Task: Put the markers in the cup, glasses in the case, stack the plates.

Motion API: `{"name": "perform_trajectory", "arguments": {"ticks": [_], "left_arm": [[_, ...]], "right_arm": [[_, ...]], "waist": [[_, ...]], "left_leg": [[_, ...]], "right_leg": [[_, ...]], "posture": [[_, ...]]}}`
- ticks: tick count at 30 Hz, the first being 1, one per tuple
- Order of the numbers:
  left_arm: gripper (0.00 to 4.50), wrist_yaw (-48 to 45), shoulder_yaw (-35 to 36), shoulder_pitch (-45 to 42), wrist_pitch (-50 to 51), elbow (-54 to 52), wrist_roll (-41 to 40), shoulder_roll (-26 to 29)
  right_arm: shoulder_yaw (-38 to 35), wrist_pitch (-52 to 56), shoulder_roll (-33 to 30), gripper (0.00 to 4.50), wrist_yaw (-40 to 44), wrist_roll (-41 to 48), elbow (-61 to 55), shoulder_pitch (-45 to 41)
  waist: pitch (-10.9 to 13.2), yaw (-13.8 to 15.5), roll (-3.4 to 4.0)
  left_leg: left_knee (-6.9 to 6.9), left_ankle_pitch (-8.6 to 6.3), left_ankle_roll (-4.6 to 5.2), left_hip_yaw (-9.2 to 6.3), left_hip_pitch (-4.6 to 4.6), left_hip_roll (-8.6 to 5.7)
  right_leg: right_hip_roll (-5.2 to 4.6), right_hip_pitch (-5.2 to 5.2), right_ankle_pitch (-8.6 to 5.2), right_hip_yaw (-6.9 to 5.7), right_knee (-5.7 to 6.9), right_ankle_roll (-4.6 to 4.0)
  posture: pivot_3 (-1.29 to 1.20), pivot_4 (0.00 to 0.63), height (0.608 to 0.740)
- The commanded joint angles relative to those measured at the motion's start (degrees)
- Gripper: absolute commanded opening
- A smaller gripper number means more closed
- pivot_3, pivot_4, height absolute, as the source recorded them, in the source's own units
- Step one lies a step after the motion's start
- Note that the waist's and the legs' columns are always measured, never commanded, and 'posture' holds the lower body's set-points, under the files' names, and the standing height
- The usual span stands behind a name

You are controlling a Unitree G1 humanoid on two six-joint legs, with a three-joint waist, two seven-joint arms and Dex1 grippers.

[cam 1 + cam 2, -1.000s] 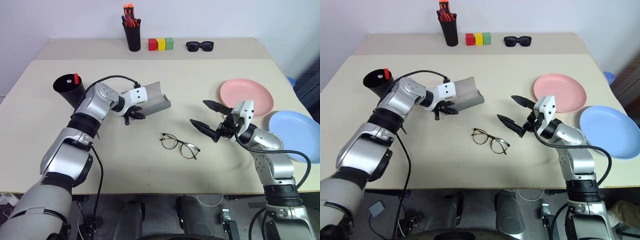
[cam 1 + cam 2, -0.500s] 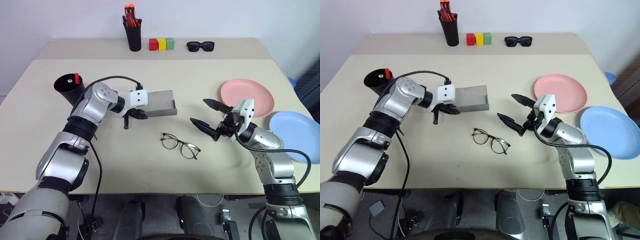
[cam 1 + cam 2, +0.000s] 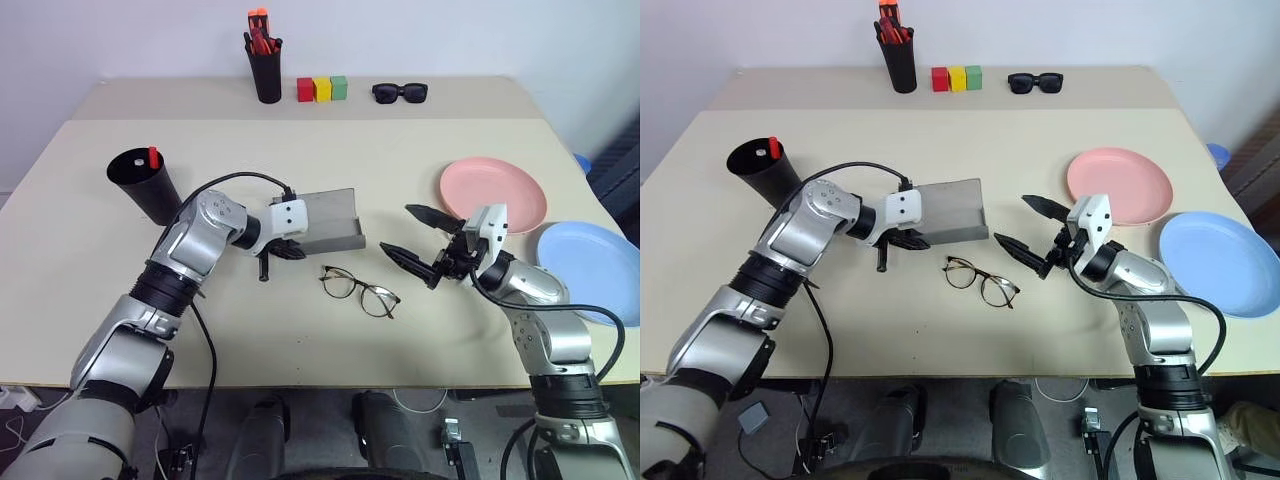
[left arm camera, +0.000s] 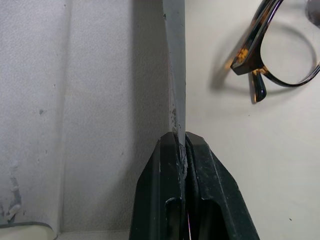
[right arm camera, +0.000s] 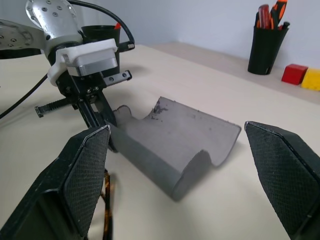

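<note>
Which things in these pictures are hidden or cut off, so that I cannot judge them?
- Markers in the cup: one red cap shows above the rim; the cup wall hides the rest.
- Glasses, left wrist view: cut by the picture's edge.
- Blue plate, left eye view: right rim cut by the edge.

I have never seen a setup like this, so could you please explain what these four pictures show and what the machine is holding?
This is a humanoid robot with two arms, each ending in a two-fingered black gripper. Two pictures come from cameras on its head, looking down over a beige table; the other two come from cameras on its wrists, looking along the fingers.

The left gripper is shut on the wall of the grey glasses case, which lies open. The right gripper is open and holds nothing. The glasses lie on the table between the arms. The cup with a red-capped marker in it stands to the left; the pink plate and the blue plate lie to the right.
</note>
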Motion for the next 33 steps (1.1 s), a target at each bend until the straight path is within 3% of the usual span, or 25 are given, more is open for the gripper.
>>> {"name": "perform_trajectory", "arguments": {"ticks": [1,8,11,18,30,33], "left_arm": [[0.04,0.5,0.2,0.2,0.6,-2.9,-0.1,0.8],[0.04,0.5,-0.5,0.5,-0.1,-2.7,0.1,1.4],[0.93,0.1,-0.7,0.5,-0.5,-2.6,0.0,1.7],[4.43,0.3,-0.4,0.0,-1.8,-1.6,-0.4,1.3],[4.47,0.3,6.6,-0.1,-3.8,-6.2,-6.9,3.3],[4.47,2.3,12.0,2.5,-8.3,-9.4,-11.4,2.9]], "right_arm": [[-1.0,0.0,-1.2,4.46,0.5,1.1,-2.6,0.2],[-0.9,1.0,-2.0,4.46,0.5,1.8,-4.2,1.4],[-0.9,1.4,-2.3,4.46,0.3,1.9,-4.8,1.7],[-1.1,3.2,-3.3,4.46,-0.5,1.9,-6.2,1.5],[-1.8,5.0,-9.2,4.46,3.4,1.8,-4.3,1.7],[-1.9,4.7,-10.6,4.46,5.0,1.7,-3.2,1.5]], "waist": [[0.0,0.0,0.00],[0.0,0.0,0.00],[0.0,0.0,0.00],[0.0,0.1,0.00],[0.0,0.1,0.00],[0.0,0.0,0.00]], "left_leg": [[0.00,0.00,0.00,0.00,0.00,0.00],[0.00,0.00,0.00,0.00,0.00,0.00],[0.00,0.00,0.00,0.01,0.00,0.00],[0.01,0.00,0.00,0.00,0.00,0.00],[0.03,0.00,0.01,0.01,0.00,0.00],[0.04,0.00,0.01,0.00,0.00,0.00]], "right_leg": [[0.00,0.00,0.00,0.00,0.00,0.00],[0.00,0.00,0.00,0.00,0.00,0.00],[0.00,0.00,0.00,0.00,-0.01,0.00],[0.00,0.01,0.00,0.00,0.00,0.00],[-0.01,0.02,0.00,0.00,-0.01,0.00],[-0.01,0.02,0.00,0.00,-0.01,0.00]], "posture": [[0.00,0.150,0.740],[0.00,0.150,0.740],[0.00,0.150,0.740],[0.00,0.150,0.740],[0.00,0.150,0.740],[0.00,0.150,0.740]]}}
